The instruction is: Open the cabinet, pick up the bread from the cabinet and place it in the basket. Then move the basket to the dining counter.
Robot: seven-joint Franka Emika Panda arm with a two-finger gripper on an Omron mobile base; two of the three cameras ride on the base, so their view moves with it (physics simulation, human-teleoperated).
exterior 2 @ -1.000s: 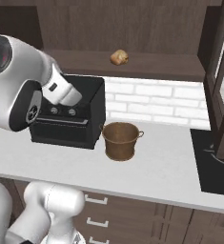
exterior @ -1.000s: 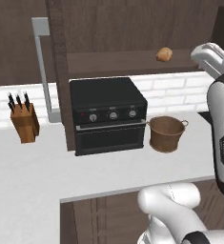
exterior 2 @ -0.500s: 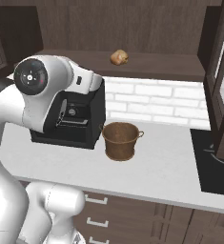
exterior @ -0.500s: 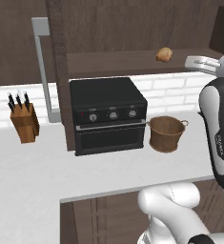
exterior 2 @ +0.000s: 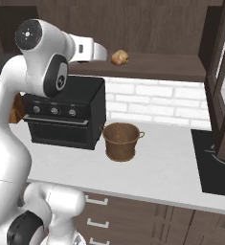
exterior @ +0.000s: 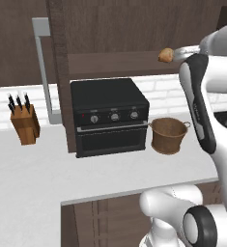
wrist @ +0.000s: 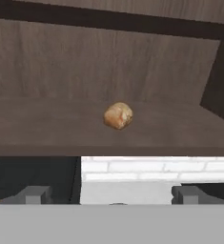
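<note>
The cabinet stood open, its glass-panelled door swung out at the right edge of the right base view and its dark shelf exposed. The bread, a small rounded golden-brown loaf, lay on that shelf near its front edge, beyond the right end of the black countertop oven. The arm was raised to shelf height with the hand pointed along the shelf toward the loaf; in the right base view the white end of the hand stopped just beside the bread, and contact could not be confirmed. In the hand view the gripper showed its two dark fingertips set wide apart at the bottom, with nothing between them, and the loaf sat ahead on the shelf, roughly centred between them and apart from both. The basket, brown and woven with small loop handles, stood upright on the white worktop just beside the oven's right side, below the shelf. A wooden knife block stood well apart at the worktop's left end, against the white brick wall.
</note>
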